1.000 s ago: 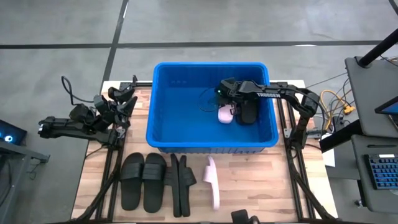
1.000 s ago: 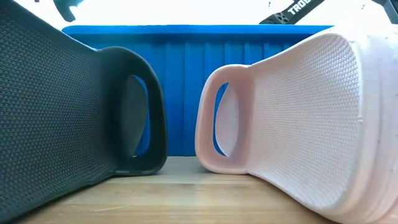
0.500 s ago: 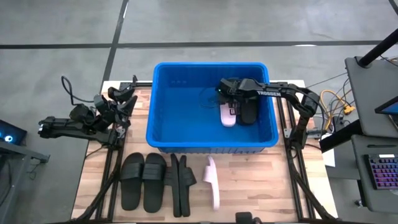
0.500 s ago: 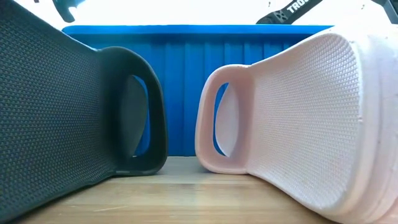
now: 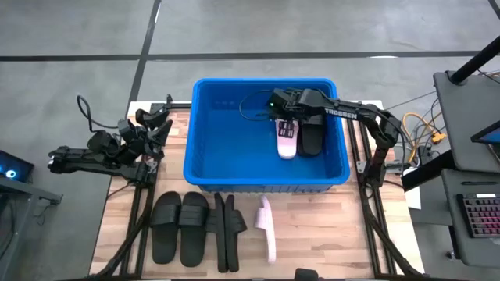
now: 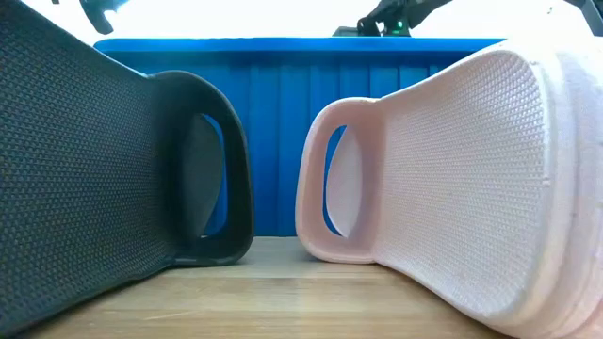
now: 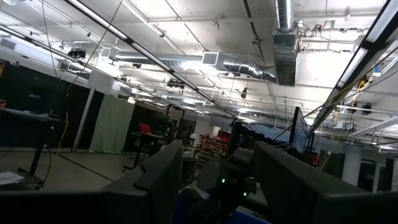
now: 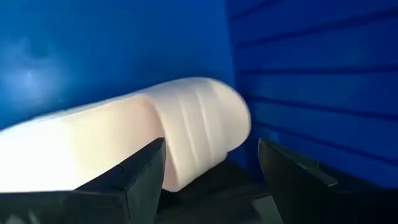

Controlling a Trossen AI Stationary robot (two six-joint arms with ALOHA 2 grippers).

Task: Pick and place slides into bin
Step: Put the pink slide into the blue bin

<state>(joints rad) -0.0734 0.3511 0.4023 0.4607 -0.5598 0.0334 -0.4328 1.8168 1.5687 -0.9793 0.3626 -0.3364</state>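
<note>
A pale pink slide lies sole-down on the floor of the blue bin, close beside a black slide near the bin's right wall. My right gripper hovers open above the pink slide's far end; in the right wrist view its fingers stand apart over the pink slide without touching it. My left gripper waits open at the table's left, left of the bin. Several black slides and a second pink slide lie along the near edge.
In the low view, a black slide and a pink slide stand on edge close in front of the bin's ribbed wall. Black frame rails run along the table's sides. The bin's left half is bare.
My right gripper has let go of the pink slide and risen, drifting toward the bin's far wall and rolling at the wrist. The pink slide, earlier half hidden under the gripper, now lies flat and mostly uncovered next to the black slide in the bin.
</note>
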